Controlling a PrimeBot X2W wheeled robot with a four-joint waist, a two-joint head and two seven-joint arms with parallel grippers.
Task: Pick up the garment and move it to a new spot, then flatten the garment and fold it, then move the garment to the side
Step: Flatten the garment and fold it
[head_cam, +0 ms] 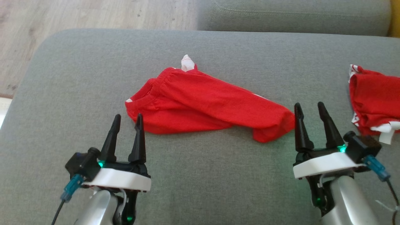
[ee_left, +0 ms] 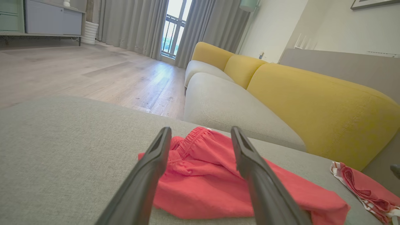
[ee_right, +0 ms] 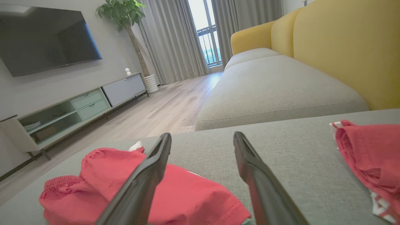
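Red cloth garment [head_cam: 206, 104] lies mid-cushion, both grippers empty

Both arms reach in over the near edge of the grey fabric seat cushion [head_cam: 78, 78], fingers pointing toward its far edge. The left gripper [head_cam: 128, 116] stands over the cushion's near-left part and the right gripper [head_cam: 309, 104] over its near-right part. Each has its two dark fingers spread apart with nothing between them. The garment lies rumpled but mostly flat across the cushion's middle, elastic waistband toward the left. Its near-left corner sits just beyond the left gripper's inner finger, and its right end is just beside the right gripper's inner finger. Whether either finger touches cloth cannot be told. A small white piece [head_cam: 187, 63] pokes out at the garment's far edge. A second red-and-white garment [head_cam: 373, 103] at the cushion's right edge is cut off by the head view's border.
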